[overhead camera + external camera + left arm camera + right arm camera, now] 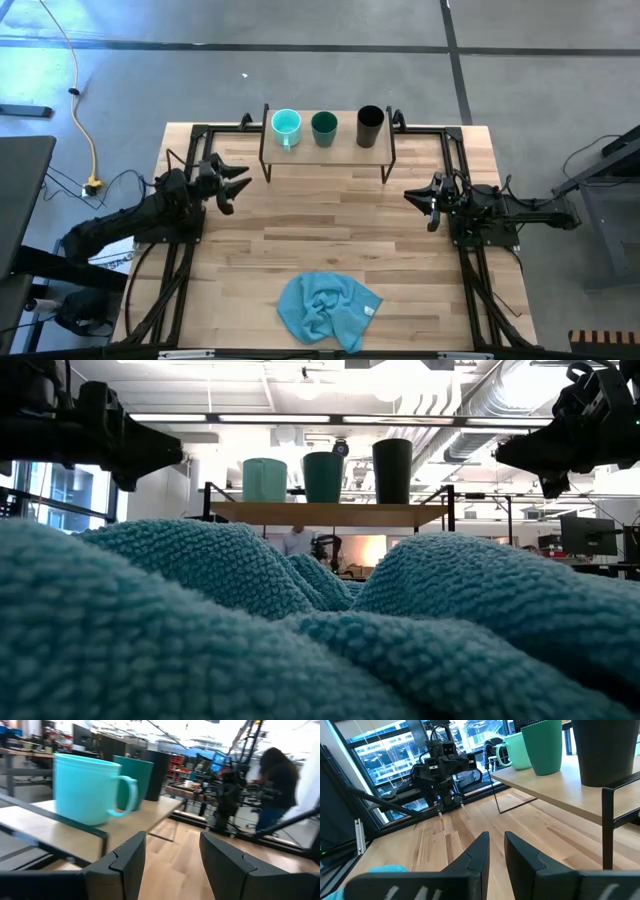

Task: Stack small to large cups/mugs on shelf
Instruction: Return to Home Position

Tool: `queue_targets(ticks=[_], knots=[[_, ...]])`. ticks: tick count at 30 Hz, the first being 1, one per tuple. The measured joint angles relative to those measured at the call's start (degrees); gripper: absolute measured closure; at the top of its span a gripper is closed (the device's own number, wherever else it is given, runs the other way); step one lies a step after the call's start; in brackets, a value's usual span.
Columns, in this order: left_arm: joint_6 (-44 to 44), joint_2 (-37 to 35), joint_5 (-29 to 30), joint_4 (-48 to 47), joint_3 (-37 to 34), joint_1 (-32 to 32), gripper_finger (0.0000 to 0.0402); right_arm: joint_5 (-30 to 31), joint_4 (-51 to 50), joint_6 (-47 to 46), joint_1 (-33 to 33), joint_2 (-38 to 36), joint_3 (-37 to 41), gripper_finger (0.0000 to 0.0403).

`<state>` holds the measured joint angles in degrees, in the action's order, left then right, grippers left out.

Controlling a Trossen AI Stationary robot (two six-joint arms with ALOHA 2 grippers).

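Three cups stand upright in a row on the low light-wood shelf (327, 150) at the table's far side: a light turquoise handled mug (286, 125) at its left, a dark teal cup (324, 126) in the middle, a tall black cup (370, 125) at its right. They also show in the left wrist view, mug (87, 787) nearest. My left gripper (240, 186) is open and empty, above the table left of the shelf. My right gripper (412, 198) is open by a narrow gap and empty, right of the shelf.
A crumpled blue cloth (327, 308) lies on the tabletop near the front edge and fills the lower part of the low view (300, 630). A person (277, 785) stands in the room beyond the table. Bare wood lies between the arms.
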<state>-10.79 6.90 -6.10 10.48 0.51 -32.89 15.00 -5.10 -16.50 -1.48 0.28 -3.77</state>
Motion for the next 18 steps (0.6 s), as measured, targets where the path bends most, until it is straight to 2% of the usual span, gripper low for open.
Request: queue_targets(ticks=[8, 18], knots=[[0.83, 0.00, 5.81, 0.06, 0.00, 10.97, 0.0227, -0.05, -0.28, 0.03, -0.02, 0.00, 0.00, 0.0353], [6.09, 0.00, 8.24, 0.09, 0.02, 20.76, 0.0227, -0.17, -1.09, 0.03, 0.00, 0.00, 0.00, 0.0353]])
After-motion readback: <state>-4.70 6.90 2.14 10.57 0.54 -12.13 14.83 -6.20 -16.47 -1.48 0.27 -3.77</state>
